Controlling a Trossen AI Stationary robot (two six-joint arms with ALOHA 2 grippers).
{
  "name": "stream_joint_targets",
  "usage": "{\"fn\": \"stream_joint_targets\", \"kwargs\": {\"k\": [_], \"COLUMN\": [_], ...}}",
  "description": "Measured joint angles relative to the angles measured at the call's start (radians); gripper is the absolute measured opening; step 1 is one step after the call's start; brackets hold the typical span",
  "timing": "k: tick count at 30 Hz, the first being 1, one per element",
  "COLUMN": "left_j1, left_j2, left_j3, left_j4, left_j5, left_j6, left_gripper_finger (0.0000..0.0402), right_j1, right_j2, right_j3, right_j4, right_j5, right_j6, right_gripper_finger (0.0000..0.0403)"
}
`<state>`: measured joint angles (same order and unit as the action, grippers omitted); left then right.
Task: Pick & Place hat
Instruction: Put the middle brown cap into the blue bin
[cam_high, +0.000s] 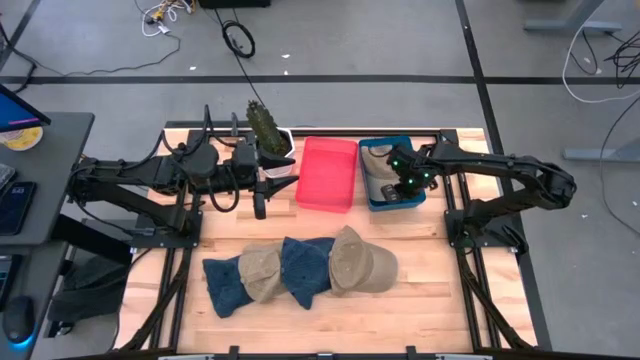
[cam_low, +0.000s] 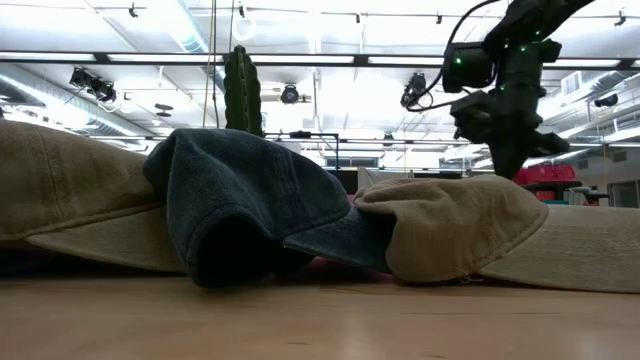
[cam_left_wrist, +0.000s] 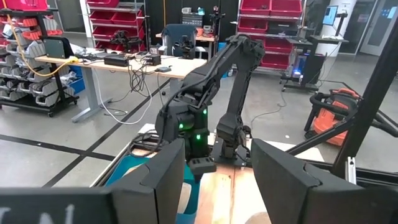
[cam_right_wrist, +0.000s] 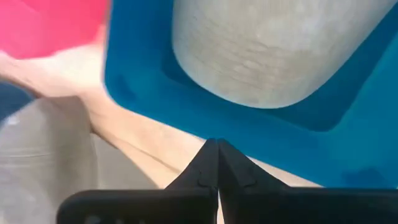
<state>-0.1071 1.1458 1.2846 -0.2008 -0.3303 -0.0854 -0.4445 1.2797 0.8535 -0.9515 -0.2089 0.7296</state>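
Right claw (cam_high: 403, 190), pressed together and empty, hangs over the blue bin (cam_high: 372, 200). Four hats (cam_high: 300, 268) overlap in a row on the table (cam_high: 450, 300). Soft, light cloth; pinch the crown. Left claw (cam_high: 262, 186) spread, idle.

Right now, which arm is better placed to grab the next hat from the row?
Probably the right: its gripper, fingers shut, hangs over the blue bin, close above the tan hat. The left gripper waits by the red bin.
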Motion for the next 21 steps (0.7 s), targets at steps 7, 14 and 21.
{"fn": "stream_joint_targets", "kwargs": {"k": [7,14,21], "left_j1": [0.006,0.006,0.003], "left_j2": [0.0,0.0,0.0], "left_j3": [0.0,0.0,0.0], "left_j4": [0.0,0.001,0.001], "left_j5": [-0.001,0.0,0.0], "left_j6": [0.001,-0.008,-0.012], "left_gripper_finger": [0.0188,0.0188,0.0188], "right_j1": [0.001,0.001,0.007], "right_j2": [0.044,0.113,0.172], "right_j3": [-0.025,-0.025,-0.025], "right_j4": [0.041,0.06,0.085], "right_j5": [0.01,0.003,0.052], "right_j6": [0.007,-0.014,-0.038], "right_gripper_finger": [0.0,0.0,0.0]}}
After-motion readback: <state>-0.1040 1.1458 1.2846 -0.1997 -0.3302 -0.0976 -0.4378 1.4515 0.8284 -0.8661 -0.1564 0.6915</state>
